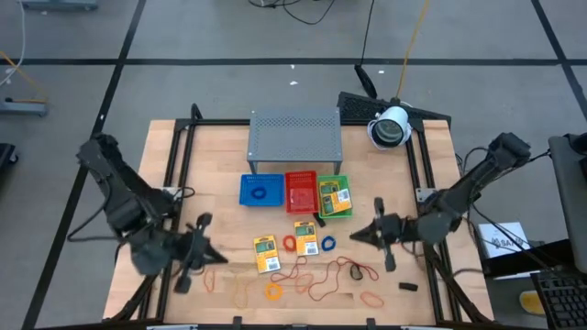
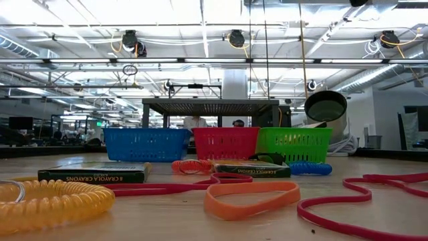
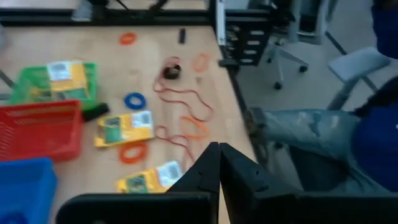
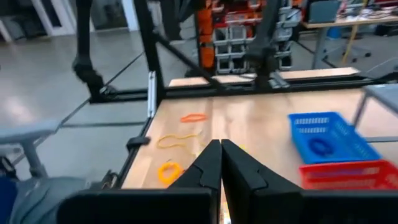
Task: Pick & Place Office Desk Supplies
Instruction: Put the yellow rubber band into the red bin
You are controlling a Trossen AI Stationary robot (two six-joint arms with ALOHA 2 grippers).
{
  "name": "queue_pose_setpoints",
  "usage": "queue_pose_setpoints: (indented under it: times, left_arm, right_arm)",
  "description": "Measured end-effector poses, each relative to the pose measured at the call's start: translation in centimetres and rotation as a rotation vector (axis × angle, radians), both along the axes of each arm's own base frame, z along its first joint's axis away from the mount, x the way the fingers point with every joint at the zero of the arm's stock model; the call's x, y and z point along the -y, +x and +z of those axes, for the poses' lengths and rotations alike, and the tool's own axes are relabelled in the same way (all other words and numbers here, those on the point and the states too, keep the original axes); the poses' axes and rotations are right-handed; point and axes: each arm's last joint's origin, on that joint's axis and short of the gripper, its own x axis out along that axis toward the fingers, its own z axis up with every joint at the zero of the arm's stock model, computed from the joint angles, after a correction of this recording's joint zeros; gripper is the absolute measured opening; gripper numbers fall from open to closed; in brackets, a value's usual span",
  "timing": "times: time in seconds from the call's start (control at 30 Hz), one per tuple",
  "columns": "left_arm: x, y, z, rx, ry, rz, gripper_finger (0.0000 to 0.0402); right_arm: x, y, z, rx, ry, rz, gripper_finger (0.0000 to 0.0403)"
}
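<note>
A: High view, count the stock.
B: Three trays in a row on the table [image 1: 165, 156]: blue tray [image 1: 260, 190], red tray [image 1: 301, 191], green tray [image 1: 334, 196], in front of a grey perforated shelf [image 1: 295, 135]. Yellow-and-green packets: four (two in the green tray [image 1: 336, 197], two loose: [image 1: 266, 254] and [image 1: 305, 237]). A blue ring [image 1: 328, 243] lies beside the second loose packet. Thin red and orange rubber bands [image 1: 341, 271] are tangled near the front edge; number uncertain.
A: Jaws?
B: Left gripper [image 1: 204, 250] sits at the front left, jaws pressed together, holding nothing. Right gripper [image 1: 359, 236] sits right of the packets, jaws likewise closed and empty.
A: Low view?
B: The three trays stand side by side; two packets lie flat before them, with an orange band [image 2: 252, 197] and a yellow coil [image 2: 50, 201] nearest the camera.
A: Left wrist view?
B: Closed fingers [image 3: 208, 168] above the table; two loose packets visible.
A: Right wrist view?
B: Fingers [image 4: 214, 163] together; blue tray beyond.
</note>
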Motion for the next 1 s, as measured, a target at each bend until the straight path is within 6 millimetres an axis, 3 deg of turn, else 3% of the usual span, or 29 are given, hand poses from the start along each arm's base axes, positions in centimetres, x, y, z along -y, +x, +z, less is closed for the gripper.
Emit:
queue_pose_setpoints:
  times: [0.27,0.4,0.57,0.8,1.0]
  left_arm:
    - [3.1,0.1,-2.3,-0.026,0.016,0.104,0.0025]
    - [4.4,1.1,-4.5,-0.073,0.107,0.105,0.0026]
    - [5.8,3.2,-8.3,-0.177,0.220,0.143,0.0026]
    - [3.9,5.4,-12.1,-0.654,0.069,0.240,0.0026]
    - [2.8,7.2,-13.2,-0.755,0.008,0.292,0.0040]
  right_arm:
    - [-3.2,3.0,-4.5,-0.075,-0.130,0.038,0.0000]
    - [-3.4,4.0,-6.0,-0.099,-0.241,0.033,0.0000]
    - [-3.1,5.5,-7.0,-0.091,-0.230,-0.006,0.0000]
    - [-2.8,6.7,-8.0,-0.089,-0.223,-0.038,0.0000]
    - [-2.0,7.3,-8.5,-0.115,-0.187,-0.078,0.0000]
